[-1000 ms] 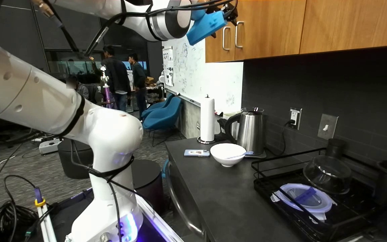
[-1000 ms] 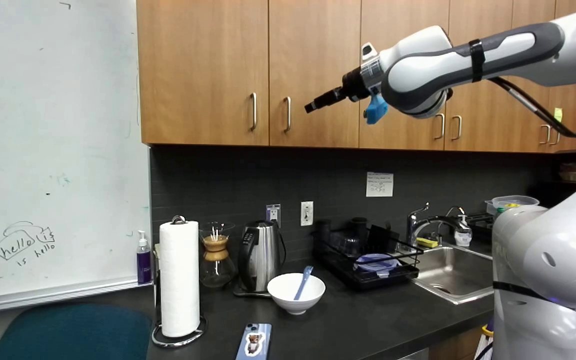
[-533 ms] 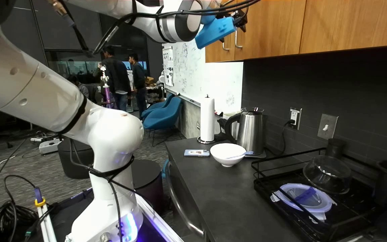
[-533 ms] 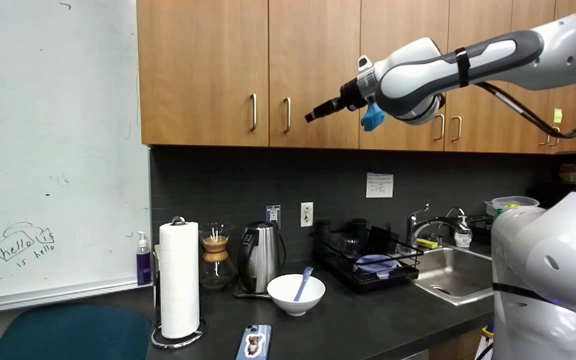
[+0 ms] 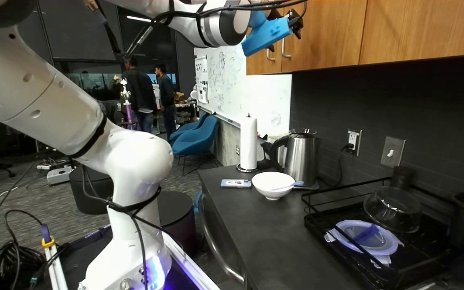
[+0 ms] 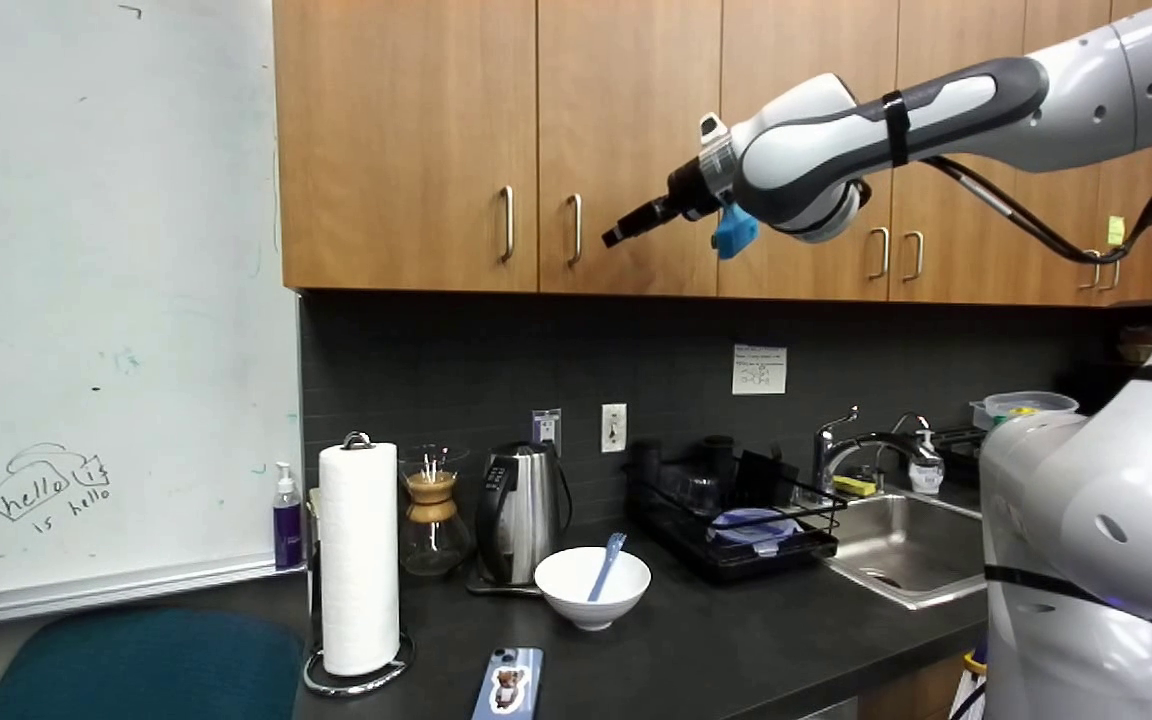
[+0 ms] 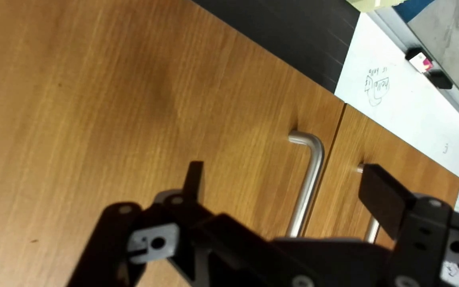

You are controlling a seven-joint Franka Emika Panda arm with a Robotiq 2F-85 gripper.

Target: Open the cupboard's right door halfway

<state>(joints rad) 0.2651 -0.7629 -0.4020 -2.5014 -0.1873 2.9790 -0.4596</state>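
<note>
In an exterior view I see the cupboard across the upper part of the frame, and its lower edge runs above the dark wall. Between this edge and the kettle and white bowl, which stand on the surface, there is open room. In the wrist view this edge slants from top centre down to the right.

My fingers stand wide apart: one is just below the centre of the wrist view, the other at lower right. In an exterior view, the right door of the leftmost pair is closed. In the wrist view its metal handle appears in the gap between the fingers, beyond them. In an exterior view the fingers end near this handle, on its right, at the height of its lower half, and bare wood shows between. Their distance from the wood I cannot tell.

Only the wrist view shows the fingers' spread; from the side they make one dark shape. At the top of the frame in an exterior view, a blue part on my arm hides most of them. The sink, at right, shows only in an exterior view.
</note>
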